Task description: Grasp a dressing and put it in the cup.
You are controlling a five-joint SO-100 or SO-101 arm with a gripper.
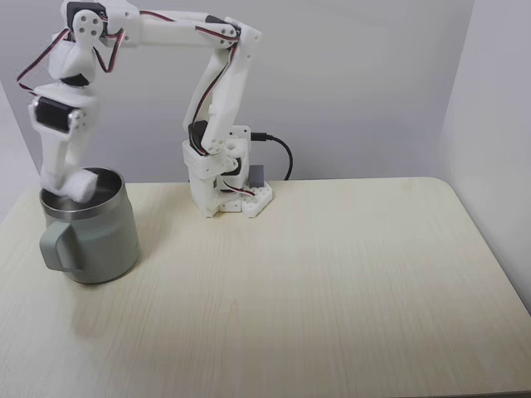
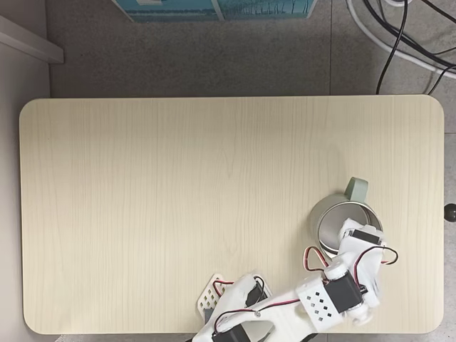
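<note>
Dressing roll [image 1: 83, 184] sits pinched in the jaws of the gripper [image 1: 76, 187] just over the cup's [image 1: 99, 240] steel rim, at 4 o'clock on the desk [image 2: 178, 199] from above, probably so it drops inside.

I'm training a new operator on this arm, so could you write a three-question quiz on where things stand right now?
1. True or false: the gripper is over the cup's mouth.
2. In the fixed view from above, which way does the cup's handle point? A) toward the table's far edge, away from the arm's base B) toward the arm's base C) straight at the table's left edge.
3. What white thing sits at the gripper's tip, just above the cup's rim?

Key: 1. True. 2. A. 3. The dressing, apparently between the fingers.
</note>
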